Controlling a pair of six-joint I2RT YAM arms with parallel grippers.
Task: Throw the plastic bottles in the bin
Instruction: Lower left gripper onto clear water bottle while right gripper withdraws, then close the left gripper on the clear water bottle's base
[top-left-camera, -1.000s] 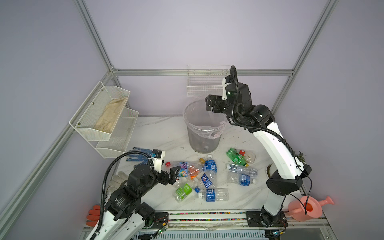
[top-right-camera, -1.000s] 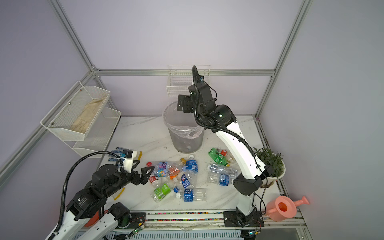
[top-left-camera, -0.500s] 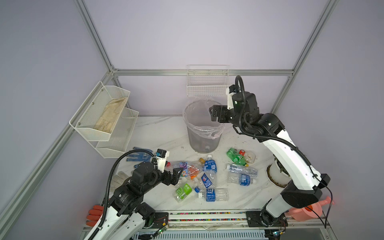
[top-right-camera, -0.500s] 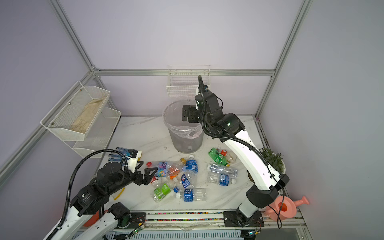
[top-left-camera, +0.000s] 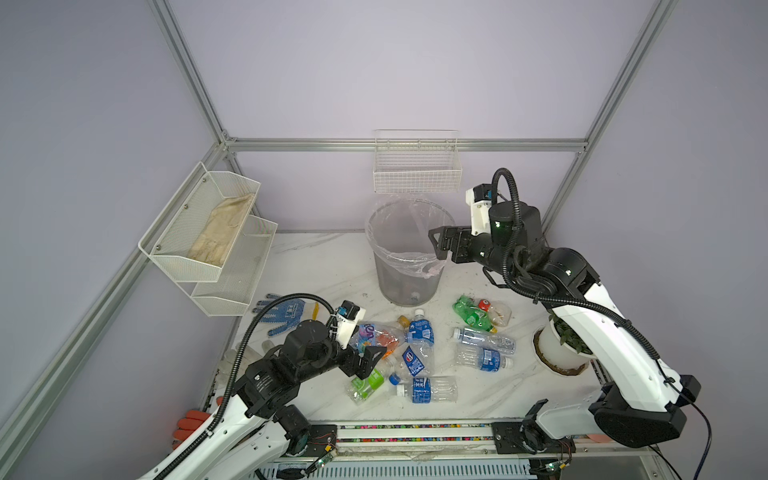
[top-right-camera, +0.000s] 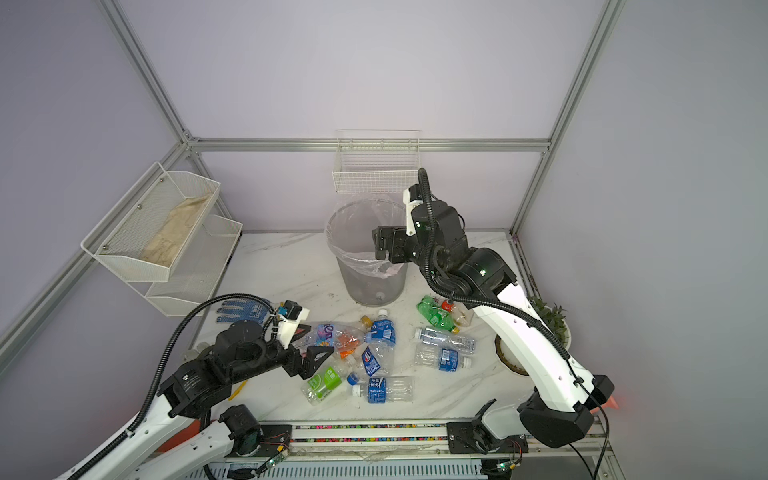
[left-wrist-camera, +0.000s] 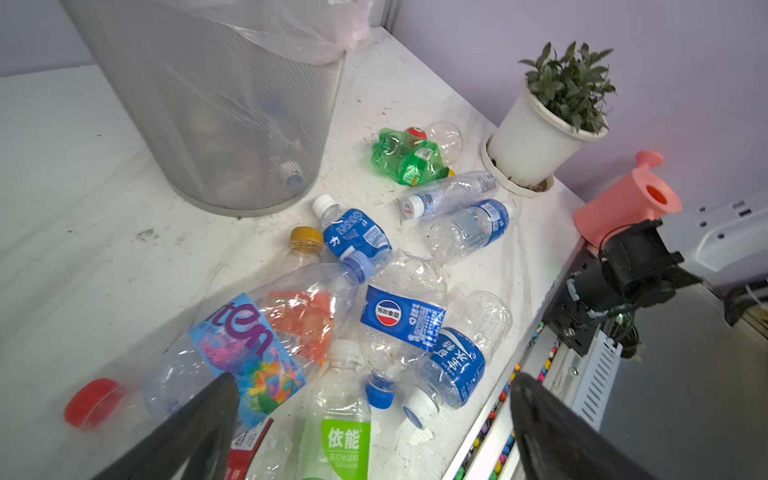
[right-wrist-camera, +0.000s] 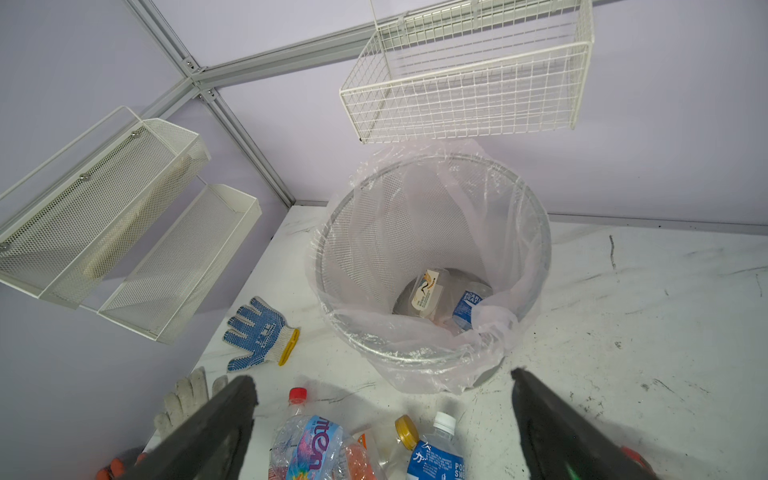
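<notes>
Left wrist view: the left gripper (left-wrist-camera: 374, 380) hangs low over the near end of the bottle heap. Its jaws are wide apart and hold nothing.
Right wrist view: the right gripper (right-wrist-camera: 384, 382) is raised and looks down into the bin (right-wrist-camera: 536, 249). Its jaws are wide apart and empty.
Both top views: the right gripper is held well above rim height, toward the right side of the bin. It does not touch the liner.
Bin placement: it stands upright toward the back of the surface (top-left-camera: 324, 266), with a clear bag folded over its rim.
Loose bottles: most of the plastic bottles (top-left-camera: 415, 353) lie on their sides in front of the bin, in two groups.
Left group: a multicoloured-label bottle (left-wrist-camera: 245, 345), a Pepsi bottle (left-wrist-camera: 401, 318), a green-label bottle (left-wrist-camera: 343, 436) and several blue-label ones overlap each other.
Right group: a crushed green bottle (top-left-camera: 469, 311) and two clear blue-label bottles lie near the potted plant (top-left-camera: 561, 345).
Inside the bin: at least two bottles lie at the bottom, a white-label bottle (right-wrist-camera: 428, 291) and a blue-label one beside it.
Left edge: a blue-dotted glove (top-left-camera: 286, 311) lies flat on the surface.
Walls: a wire basket (top-left-camera: 415, 174) hangs above the bin, and a mesh shelf (top-left-camera: 208, 232) with two tiers hangs on the left.
Near right corner: a pink watering can (left-wrist-camera: 623, 199) stands just beside the plant.
</notes>
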